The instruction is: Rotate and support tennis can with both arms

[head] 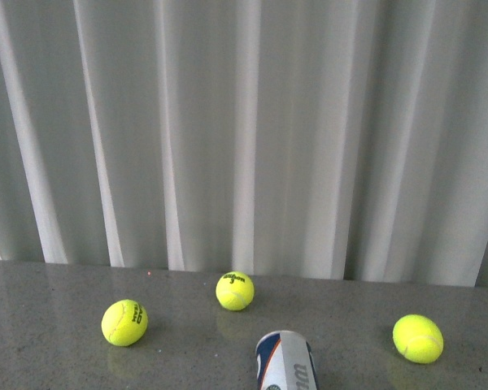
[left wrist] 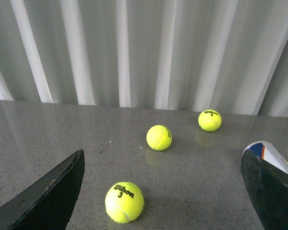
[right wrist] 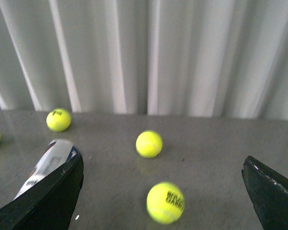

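We see the tennis can [head: 286, 361] lying on the table [head: 49, 292], near both grippers. Our left gripper [left wrist: 162, 160] and right gripper [right wrist: 163, 160] are spread wide and empty, so we judge that gripping, turning and supporting are all left to do.

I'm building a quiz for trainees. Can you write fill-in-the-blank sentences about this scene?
The front view shows ___ balls on the table. The can lies on its ___. The left gripper and right gripper are not shut but ___, holding nothing. Behind the table hangs a white ___.
Missing: three; side; open; curtain.
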`<state>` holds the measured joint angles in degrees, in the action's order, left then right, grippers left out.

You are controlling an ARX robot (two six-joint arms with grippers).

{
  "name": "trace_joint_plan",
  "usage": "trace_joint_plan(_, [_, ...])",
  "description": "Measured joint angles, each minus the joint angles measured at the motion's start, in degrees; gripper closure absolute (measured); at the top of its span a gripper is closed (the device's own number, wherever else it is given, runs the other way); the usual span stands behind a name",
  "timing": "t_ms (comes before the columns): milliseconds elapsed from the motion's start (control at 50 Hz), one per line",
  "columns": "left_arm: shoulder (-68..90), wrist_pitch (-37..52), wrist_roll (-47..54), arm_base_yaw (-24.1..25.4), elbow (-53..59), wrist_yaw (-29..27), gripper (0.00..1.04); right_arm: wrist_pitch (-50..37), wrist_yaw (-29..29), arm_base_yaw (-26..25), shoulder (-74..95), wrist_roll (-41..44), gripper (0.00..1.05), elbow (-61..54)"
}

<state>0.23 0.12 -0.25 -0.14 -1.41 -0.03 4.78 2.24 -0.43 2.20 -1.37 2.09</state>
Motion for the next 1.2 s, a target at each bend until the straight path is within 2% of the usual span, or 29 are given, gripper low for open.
trace_joint_plan(40, [0.00,0.00,0.00,0.00,0.00,0.02,0.07,6.58,3.02,-1.25,5.81,-1.55,0.07,3.52])
trace_joint_plan(80, [0.00,-0.02,0.00,0.00,0.00,0.02,0.07,8.13,3.87,-1.84,14.43,-3.37,0.07,6.84])
trace_joint_plan(220, [0.00,-0.04,0.00,0.00,0.00,0.02,0.07,2.23,4.46,3.04,37.42,-7.34,0.07,15.28])
trace_joint_plan(480, [0.00,-0.04,0.00,0.00,0.00,0.00,0.07,-0.92,9.25,11.76,70.90,-15.17,0.07,30.58])
trace_joint_plan(880, [0.00,-0.04,0.00,0.00,0.00,0.02,0.07,0.46,9.49,17.73,99.93,-17.55,0.07,52.00])
trace_joint_plan(1200, [0.00,-0.04,0.00,0.00,0.00,0.02,0.07,1.07,9.53,20.17,110.38,-18.53,0.07,59.95])
